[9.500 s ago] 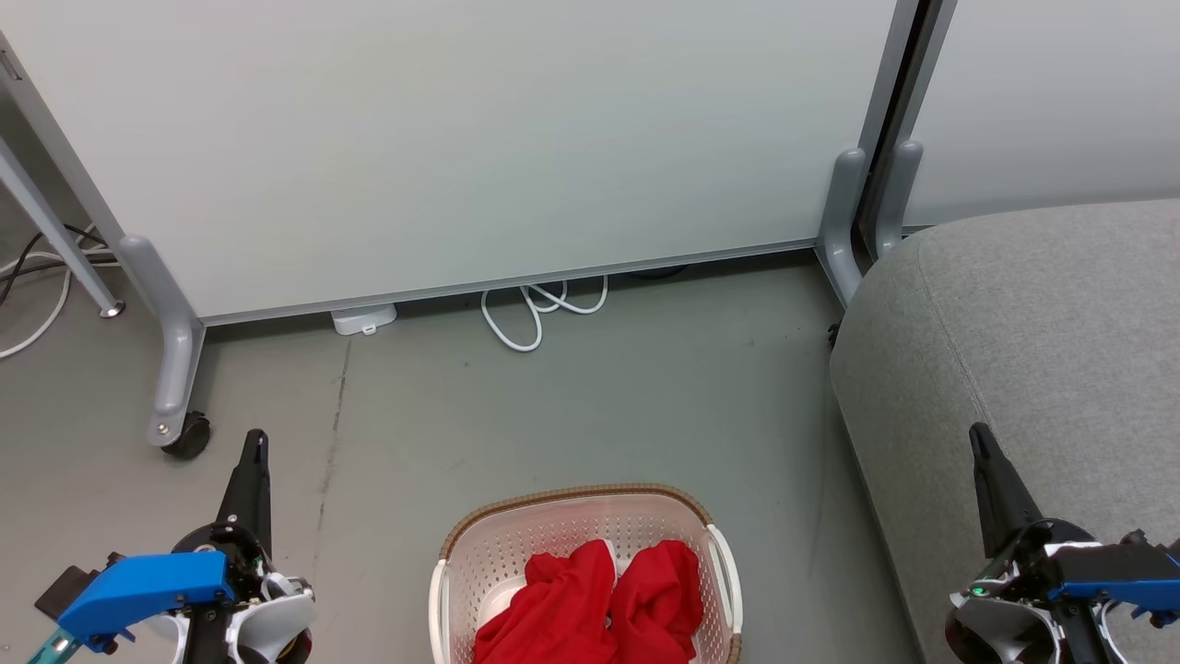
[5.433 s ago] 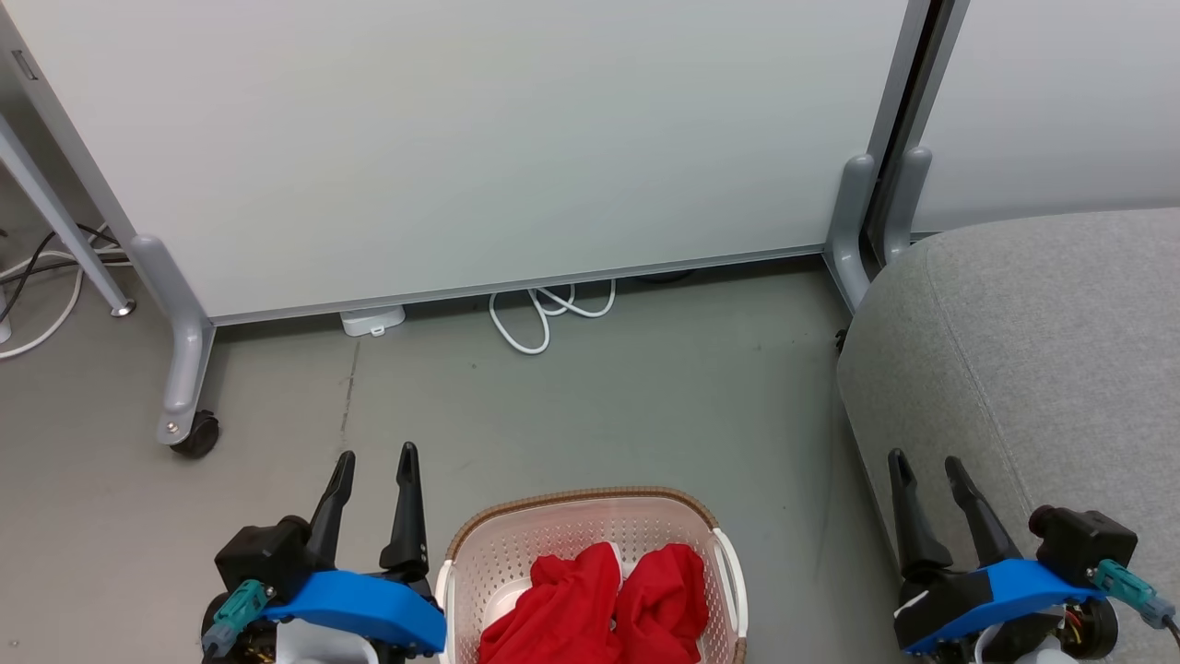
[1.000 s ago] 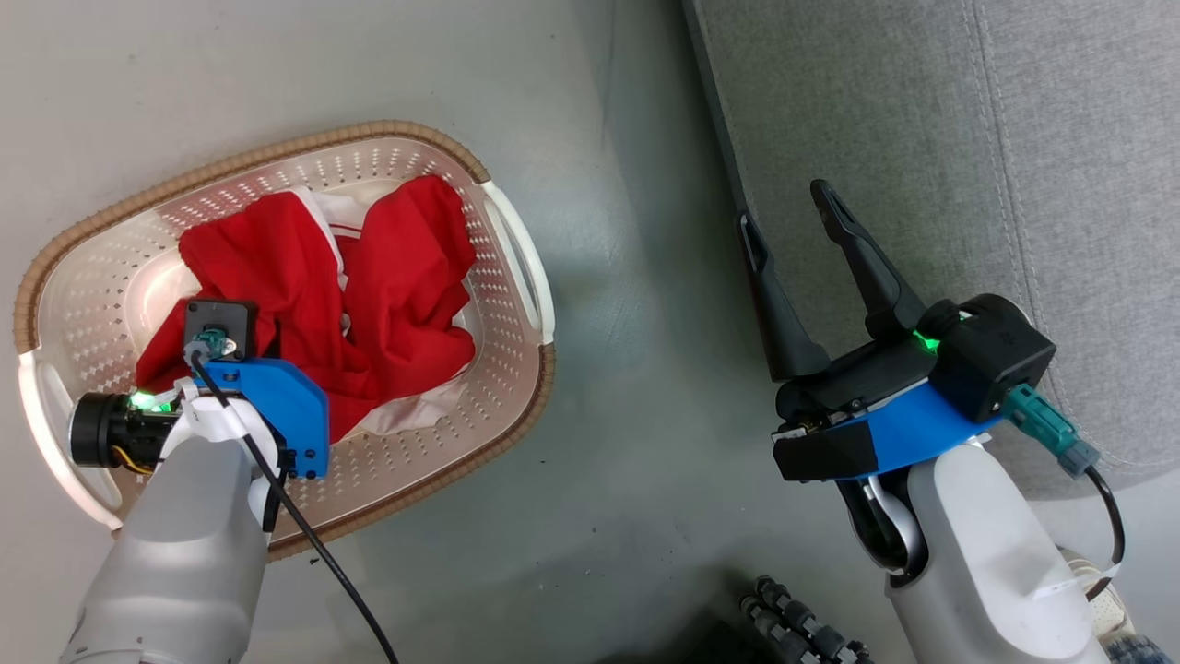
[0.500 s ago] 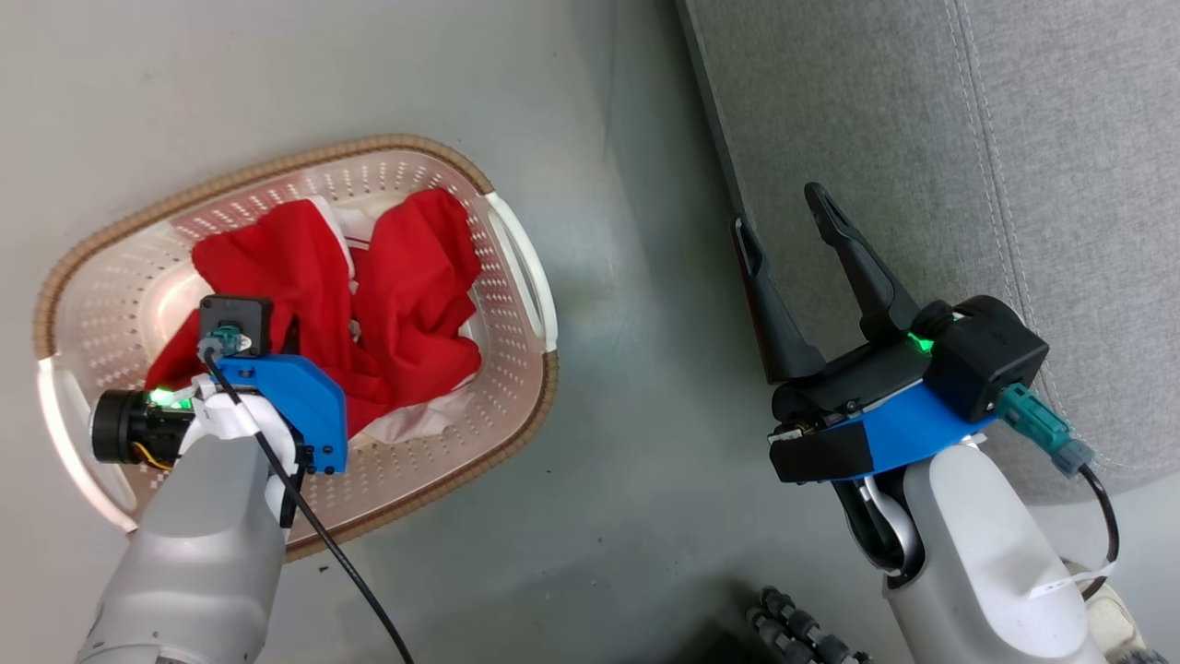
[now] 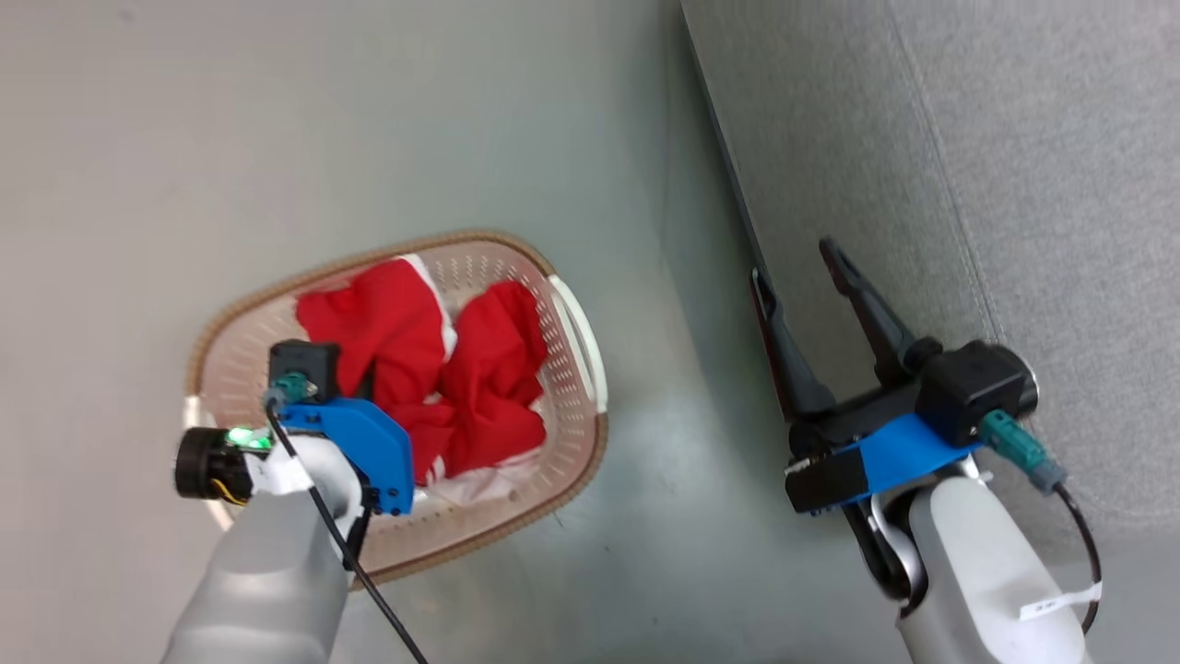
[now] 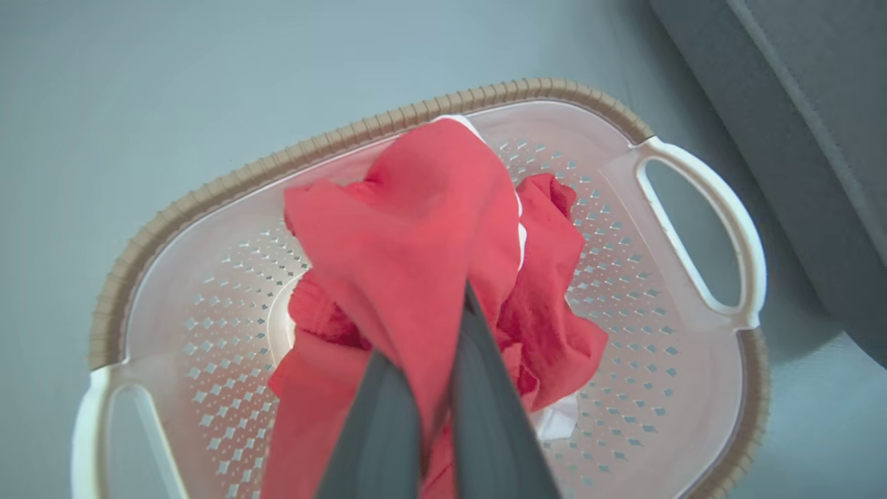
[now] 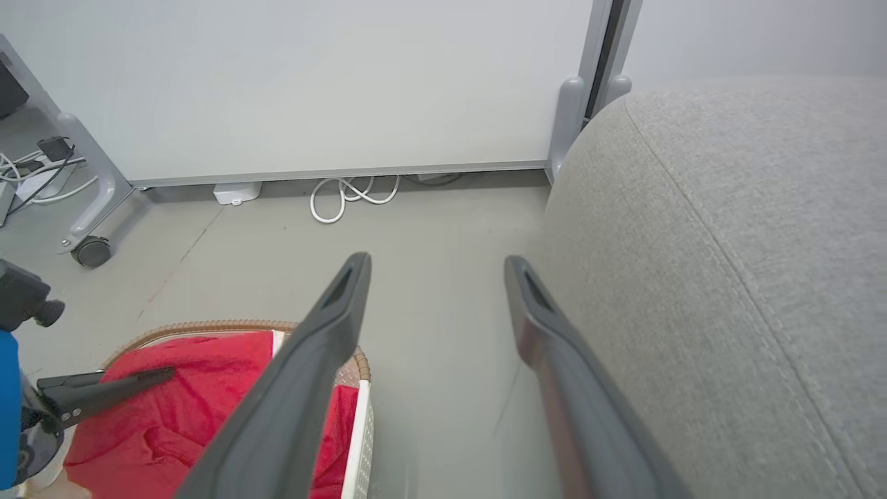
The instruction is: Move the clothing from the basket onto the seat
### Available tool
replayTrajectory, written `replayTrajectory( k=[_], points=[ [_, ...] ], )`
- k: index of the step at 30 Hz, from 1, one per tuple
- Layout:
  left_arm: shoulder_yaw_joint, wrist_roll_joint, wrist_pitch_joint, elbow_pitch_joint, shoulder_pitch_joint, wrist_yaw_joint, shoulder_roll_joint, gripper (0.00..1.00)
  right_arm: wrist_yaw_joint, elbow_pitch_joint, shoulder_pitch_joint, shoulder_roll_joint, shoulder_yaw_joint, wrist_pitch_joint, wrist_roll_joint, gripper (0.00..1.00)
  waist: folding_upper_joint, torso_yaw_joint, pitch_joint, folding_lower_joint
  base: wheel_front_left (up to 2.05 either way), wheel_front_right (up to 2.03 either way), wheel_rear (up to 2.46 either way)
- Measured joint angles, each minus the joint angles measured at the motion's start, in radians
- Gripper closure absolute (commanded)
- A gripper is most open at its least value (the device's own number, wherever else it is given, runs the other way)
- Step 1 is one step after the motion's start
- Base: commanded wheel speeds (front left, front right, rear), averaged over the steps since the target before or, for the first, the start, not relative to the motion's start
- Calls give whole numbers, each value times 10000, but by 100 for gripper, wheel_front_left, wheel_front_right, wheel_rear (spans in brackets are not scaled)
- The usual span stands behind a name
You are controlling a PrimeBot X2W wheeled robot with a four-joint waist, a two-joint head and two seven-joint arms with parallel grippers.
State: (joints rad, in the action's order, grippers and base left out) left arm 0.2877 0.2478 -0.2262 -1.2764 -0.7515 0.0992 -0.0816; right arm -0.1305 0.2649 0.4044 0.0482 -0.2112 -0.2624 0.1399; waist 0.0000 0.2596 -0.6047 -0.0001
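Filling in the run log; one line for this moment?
left gripper shut on red clothing in basket | right gripper open, beside couch

An open strip of floor (image 5: 664, 516) runs between the basket (image 6: 651, 388) and the flank of the seat (image 5: 1014, 184). The right gripper (image 5: 793, 260) hangs over it with fingers spread, close to the flank but, as far as the blurred head view tells, apart from it. The basket's mouth is open from above, but the heaped clothing (image 5: 498, 387) fills its middle and the left gripper (image 6: 429, 346), pinched on a fold, takes up the space over it. Farther off, a partition (image 7: 346, 83), its foot (image 7: 568, 118) and a looped cable (image 7: 346, 197) bound the floor.
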Motion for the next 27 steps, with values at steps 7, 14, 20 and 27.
replayTrajectory(
  k=[7, 14, 20, 27],
  points=[
    [449, 274, -240, 355, 511, 221, 268, 100, 0, 552, -598, 0, 286, 0, -355, 0, 0, -655, 1544, 0, 0, 0, 0],
    [1975, 1250, -318, 1747, 1298, 272, 291, 100, 0, 938, -1189, -2, 497, 44, -428, 0, 0, -1265, 3098, -1, 0, 0, 0],
    [3244, 2061, -320, 2589, 1505, 305, 307, 100, 0, 995, -1742, 2, 648, 211, -495, 0, 0, -1639, 4103, -2, 0, 0, 0],
    [4621, 2980, -324, 3498, 1267, 305, 307, 100, 0, 729, -2347, 2, 591, 527, -445, 0, 0, -2032, 5220, -3, 0, 0, 0]
  ],
)
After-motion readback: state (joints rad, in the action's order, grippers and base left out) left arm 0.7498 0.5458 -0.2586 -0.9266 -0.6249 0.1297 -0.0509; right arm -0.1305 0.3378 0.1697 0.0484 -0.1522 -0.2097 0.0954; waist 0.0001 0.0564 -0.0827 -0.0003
